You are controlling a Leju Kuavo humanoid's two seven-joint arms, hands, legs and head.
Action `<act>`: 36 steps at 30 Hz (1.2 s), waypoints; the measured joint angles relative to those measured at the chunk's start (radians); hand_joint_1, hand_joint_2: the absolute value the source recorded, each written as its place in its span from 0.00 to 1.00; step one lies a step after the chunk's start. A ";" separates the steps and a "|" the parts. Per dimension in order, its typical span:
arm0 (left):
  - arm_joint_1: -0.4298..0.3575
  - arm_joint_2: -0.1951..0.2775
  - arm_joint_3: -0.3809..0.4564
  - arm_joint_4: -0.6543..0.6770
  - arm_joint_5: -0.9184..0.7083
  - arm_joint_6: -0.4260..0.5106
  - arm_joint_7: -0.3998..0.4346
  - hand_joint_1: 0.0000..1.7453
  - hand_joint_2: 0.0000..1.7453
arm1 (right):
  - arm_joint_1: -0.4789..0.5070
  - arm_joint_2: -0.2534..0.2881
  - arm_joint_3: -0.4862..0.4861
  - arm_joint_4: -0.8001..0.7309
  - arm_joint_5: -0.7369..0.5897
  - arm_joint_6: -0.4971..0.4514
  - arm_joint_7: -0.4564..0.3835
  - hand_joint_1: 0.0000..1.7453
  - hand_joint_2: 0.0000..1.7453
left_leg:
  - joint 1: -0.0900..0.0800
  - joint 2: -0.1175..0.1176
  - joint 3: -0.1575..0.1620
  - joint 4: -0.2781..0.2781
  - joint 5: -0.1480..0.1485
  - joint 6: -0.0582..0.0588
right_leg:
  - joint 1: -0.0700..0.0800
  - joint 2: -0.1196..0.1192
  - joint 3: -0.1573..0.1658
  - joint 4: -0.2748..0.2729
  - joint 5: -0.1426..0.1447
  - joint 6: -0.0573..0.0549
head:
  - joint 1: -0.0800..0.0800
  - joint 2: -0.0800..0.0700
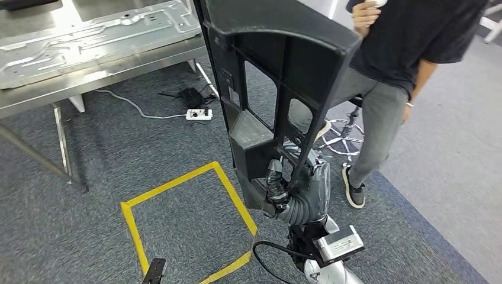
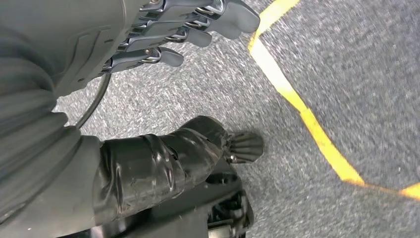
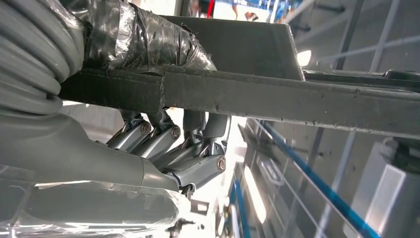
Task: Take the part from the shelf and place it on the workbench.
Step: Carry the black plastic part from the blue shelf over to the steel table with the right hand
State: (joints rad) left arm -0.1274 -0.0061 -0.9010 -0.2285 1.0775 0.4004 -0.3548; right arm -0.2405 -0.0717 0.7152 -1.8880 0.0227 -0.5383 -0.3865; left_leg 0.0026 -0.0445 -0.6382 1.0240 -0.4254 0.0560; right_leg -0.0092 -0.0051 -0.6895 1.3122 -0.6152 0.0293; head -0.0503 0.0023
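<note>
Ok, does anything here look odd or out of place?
The black part is tilted in the right hand, its top leaning toward a person sitting close by. A white power strip and its cable lie loose on the carpet beside the workbench. Nothing looks spilled or broken.

parts: one big black frame [image 1: 266,83], running from 12 o'clock down to centre; gripped by the right hand [image 1: 299,189]
hands: two robot ones; the left hand [image 2: 163,34] is hanging over the carpet, nothing in it
workbenches: one metal table [image 1: 89,83] at 10 o'clock
people: one [image 1: 402,53] at 2 o'clock
tape squares: one yellow outline [image 1: 183,222] at 7 o'clock
power strips: one white [image 1: 199,114], about 11 o'clock
</note>
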 joint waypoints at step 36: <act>-0.015 0.000 -0.009 0.000 -0.030 0.031 -0.010 0.00 1.00 | 0.004 0.000 0.001 0.007 -0.006 -0.005 -0.033 1.00 1.00 | -0.004 0.009 0.022 0.001 -0.022 -0.012 | 0.005 0.013 0.092 -0.269 0.160 -0.016 | 0.005 0.000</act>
State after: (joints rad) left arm -0.1422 -0.0062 -0.9101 -0.2289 1.0479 0.4318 -0.3653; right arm -0.2361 -0.0715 0.7164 -1.8814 0.0167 -0.5429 -0.4198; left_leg -0.0016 -0.0354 -0.6158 1.0254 -0.4479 0.0444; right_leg -0.0047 0.0081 -0.5978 1.0432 -0.4548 0.0134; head -0.0453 0.0023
